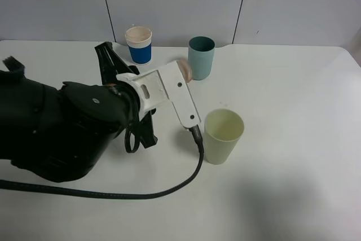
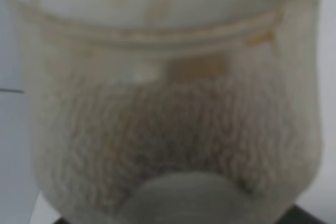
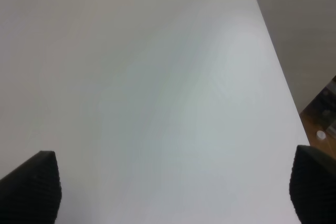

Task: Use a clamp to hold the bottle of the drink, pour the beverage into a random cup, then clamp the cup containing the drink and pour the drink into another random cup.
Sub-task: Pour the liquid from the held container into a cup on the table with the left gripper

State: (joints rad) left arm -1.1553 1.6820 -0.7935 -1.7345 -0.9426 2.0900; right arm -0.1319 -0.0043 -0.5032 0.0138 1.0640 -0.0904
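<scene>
Exterior high view: left claw (image 1: 181,75) clamps the bottle of the drink (image 1: 186,70), lifted mid-frame beside the teal cup (image 1: 201,57); yellow-green cup (image 1: 223,137) right of centre looks dry, both pours apparently pending; right claw (image 3: 173,192) gapes empty

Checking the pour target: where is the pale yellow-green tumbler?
In the exterior high view the pale yellow-green tumbler stands right of centre on the table, nearer the camera than the teal tumbler, beside the left arm's white wrist mount.
</scene>
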